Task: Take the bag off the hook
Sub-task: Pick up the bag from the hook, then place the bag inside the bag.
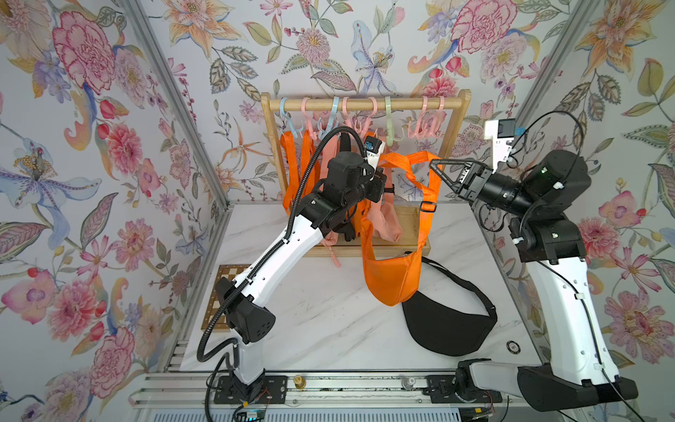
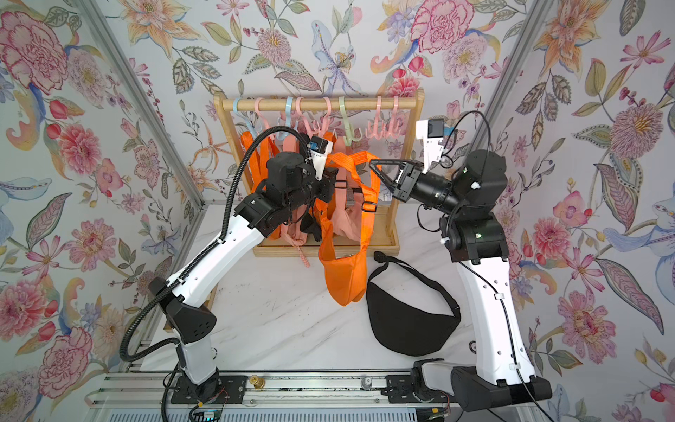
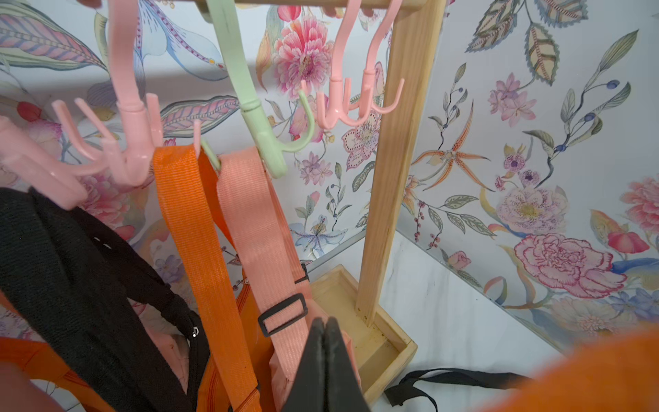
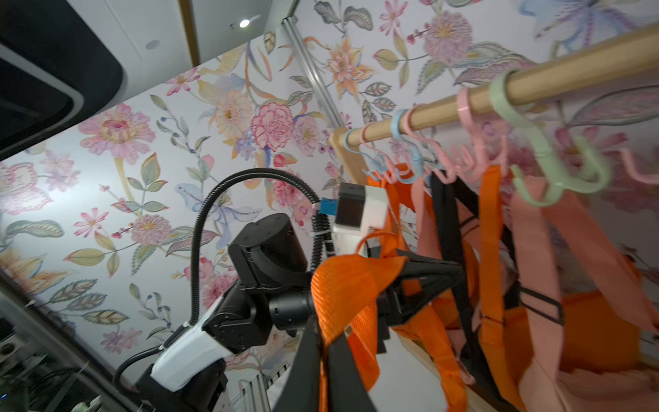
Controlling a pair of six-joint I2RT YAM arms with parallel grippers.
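Clamped on the strap (image 1: 405,158), orange bag (image 1: 391,281) dangling below it, the right gripper (image 1: 434,165) needed a slow pull clear of the rack (image 1: 405,103); the left gripper (image 3: 324,323) was shut, seemingly empty.

**Lighting and image quality.** Both top views were bright and evenly lit from above. Shadows on the marble table (image 1: 321,325) were faint and soft, the orange bag (image 1: 391,281) showed saturated colour without glare, and a frame post (image 1: 171,95) splayed toward the corner, a wide-angle effect. In the left wrist view an orange shape (image 3: 588,378) near the lens was wholly out of focus. In the right wrist view a ceiling lamp (image 4: 244,23) glared, the green hook (image 4: 556,167) was smeared by blur, and one corner lay dim.
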